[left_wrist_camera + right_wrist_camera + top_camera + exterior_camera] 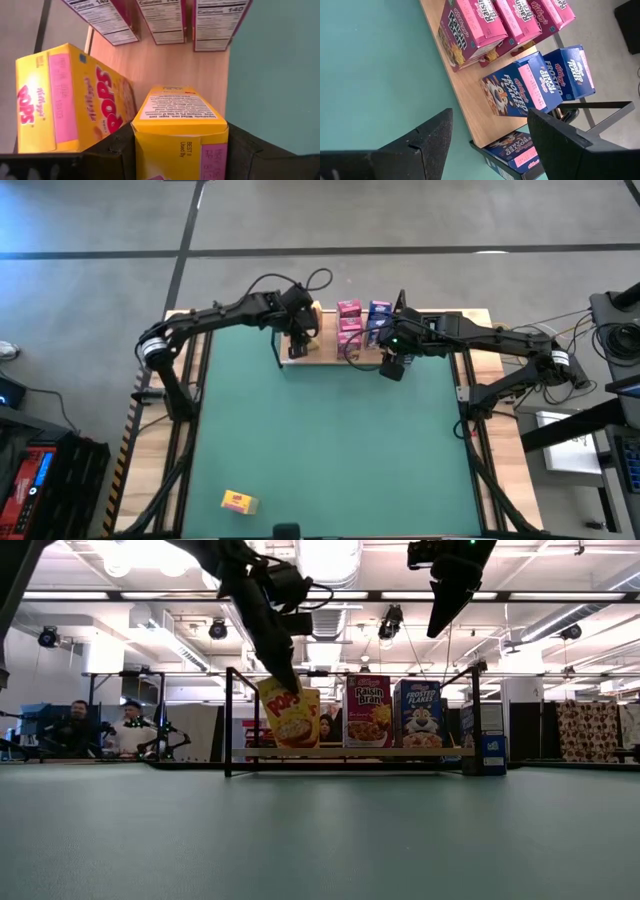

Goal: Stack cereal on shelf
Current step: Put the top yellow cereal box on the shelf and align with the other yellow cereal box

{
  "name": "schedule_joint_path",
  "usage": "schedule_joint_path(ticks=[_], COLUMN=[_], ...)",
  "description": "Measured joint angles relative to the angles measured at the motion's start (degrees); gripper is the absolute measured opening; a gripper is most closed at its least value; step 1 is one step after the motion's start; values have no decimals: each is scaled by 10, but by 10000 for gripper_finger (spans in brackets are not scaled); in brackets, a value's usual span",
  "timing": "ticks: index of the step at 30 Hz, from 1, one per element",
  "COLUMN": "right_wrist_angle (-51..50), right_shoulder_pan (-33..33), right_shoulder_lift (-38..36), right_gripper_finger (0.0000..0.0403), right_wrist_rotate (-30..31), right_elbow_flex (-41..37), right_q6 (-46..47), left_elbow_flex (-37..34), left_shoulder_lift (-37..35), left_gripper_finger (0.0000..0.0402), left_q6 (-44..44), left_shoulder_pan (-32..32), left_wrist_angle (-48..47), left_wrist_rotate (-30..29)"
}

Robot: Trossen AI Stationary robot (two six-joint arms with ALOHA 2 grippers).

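The wooden shelf [325, 352] lies at the table's far edge. Three pink boxes [470, 30] and two blue boxes [520, 92] stand on it. One yellow box [70, 100] stands on its left part. My left gripper [300, 335] is shut on a second yellow box [290, 715] over that left part. My right gripper [392, 366] hangs open and empty, high above the table beside the shelf's right end, and also shows in the low view [450, 590]. A third blue box [515, 152] lies beyond the shelf's right end. A third yellow box [238, 501] lies near the table's near edge. My left gripper pinches the yellow box near its upper end [142, 145], one finger on each of two opposite faces. The fingers come from above, slanting down. The box hangs tilted below them, its lower end [295, 743] right at the shelf board; whether it touches, I cannot tell.
Black wire uprights [228, 720] stand at the shelf's ends. The green table [330, 450] spreads out in front of the shelf. People sit beyond the table at the left [100, 730].
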Motion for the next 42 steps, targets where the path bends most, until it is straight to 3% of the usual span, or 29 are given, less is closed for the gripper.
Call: schedule_joint_path(ticks=[27,42], right_wrist_angle=[0,0], right_shoulder_pan=[0,0], right_shoulder_lift=[0,0], right_gripper_finger=[244,244], right_wrist_rotate=[0,0], right_elbow_flex=[0,0], right_q6=[0,0], left_elbow_flex=[1,38], left_shoulder_lift=[1,-21], left_gripper_finger=[206,206], left_q6=[0,-29], left_shoulder_pan=[19,19], left_wrist_angle=[24,-111], left_wrist_rotate=[-17,-30])
